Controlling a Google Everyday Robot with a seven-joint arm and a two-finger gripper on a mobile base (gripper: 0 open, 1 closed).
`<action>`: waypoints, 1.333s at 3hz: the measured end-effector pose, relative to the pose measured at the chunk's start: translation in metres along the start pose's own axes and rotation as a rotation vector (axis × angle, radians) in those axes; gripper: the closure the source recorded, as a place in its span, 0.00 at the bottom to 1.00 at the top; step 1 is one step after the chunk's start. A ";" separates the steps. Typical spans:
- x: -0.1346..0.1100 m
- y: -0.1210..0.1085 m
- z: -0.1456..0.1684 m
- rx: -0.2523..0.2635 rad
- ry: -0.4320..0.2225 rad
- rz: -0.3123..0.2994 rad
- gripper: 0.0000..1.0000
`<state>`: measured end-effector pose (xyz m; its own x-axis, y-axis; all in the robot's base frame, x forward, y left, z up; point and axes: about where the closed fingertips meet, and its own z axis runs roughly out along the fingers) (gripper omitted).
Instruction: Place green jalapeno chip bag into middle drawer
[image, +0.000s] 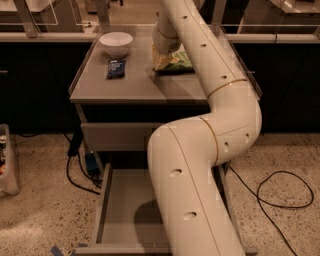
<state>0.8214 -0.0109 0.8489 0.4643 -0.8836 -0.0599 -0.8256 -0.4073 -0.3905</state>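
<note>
The green jalapeno chip bag (181, 62) lies on the cabinet top, right of centre toward the back. My gripper (161, 61) is lowered onto the bag's left end, and its wrist hides that end. The arm (220, 115) sweeps down in front of the cabinet's right half. The middle drawer (124, 202) is pulled out low in front of the cabinet. Its grey floor shows nothing on it, and my arm hides its right part.
A white bowl (116, 43) and a small dark blue packet (116, 68) sit on the cabinet top's left side. A closed drawer front (116, 136) is above the open drawer. A black cable (280, 195) loops on the floor at right. A pale bin (8, 162) stands at left.
</note>
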 end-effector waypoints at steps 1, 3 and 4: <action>-0.007 -0.020 -0.059 0.079 0.064 -0.014 1.00; -0.021 -0.035 -0.139 0.162 0.156 -0.013 1.00; -0.033 -0.040 -0.186 0.219 0.204 0.009 1.00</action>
<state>0.7791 -0.0085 1.0375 0.3645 -0.9243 0.1132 -0.7305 -0.3592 -0.5808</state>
